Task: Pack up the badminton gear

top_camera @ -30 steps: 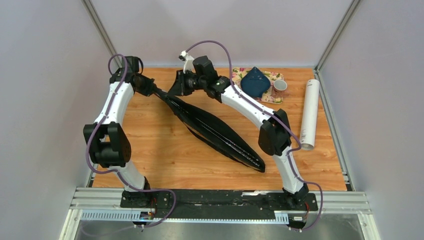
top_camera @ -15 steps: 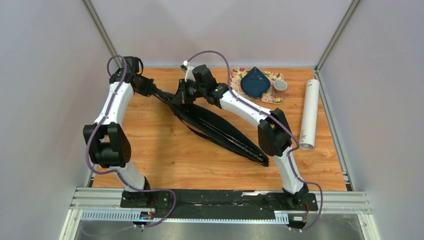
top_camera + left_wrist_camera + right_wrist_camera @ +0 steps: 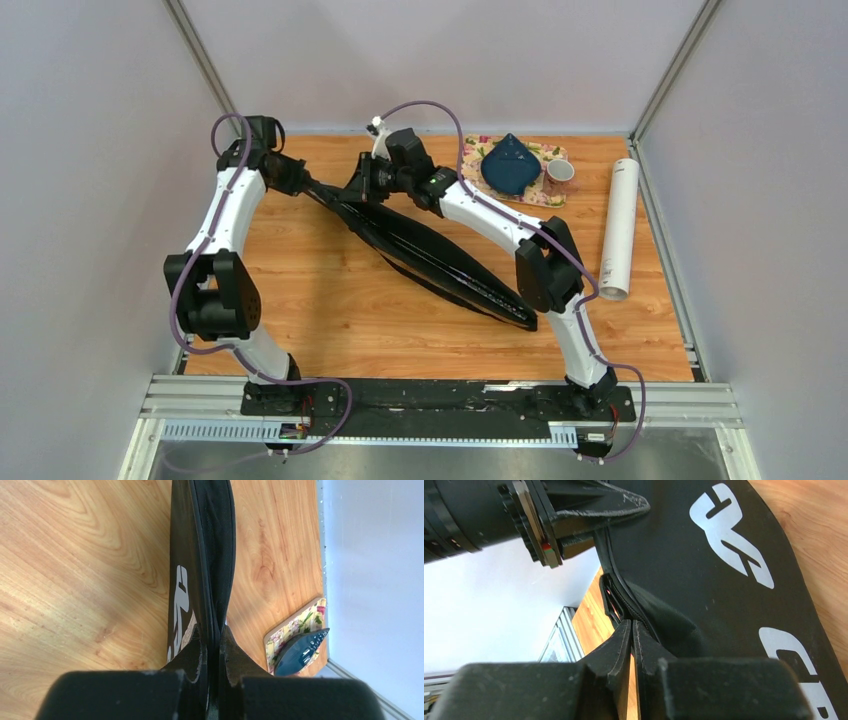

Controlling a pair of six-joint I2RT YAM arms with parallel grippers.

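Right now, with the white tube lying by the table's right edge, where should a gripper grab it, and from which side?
Grip the white tube around its middle, coming down from above, jaws closing across its width. It lies flat, running far to near, close to the right edge of the table, so a sideways approach looks cramped, and a mid-length hold should keep it level.

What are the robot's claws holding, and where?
Both hold the black cover: the left claw pinches its narrow end, and the right claw seems to pinch the zipper edge next to it.
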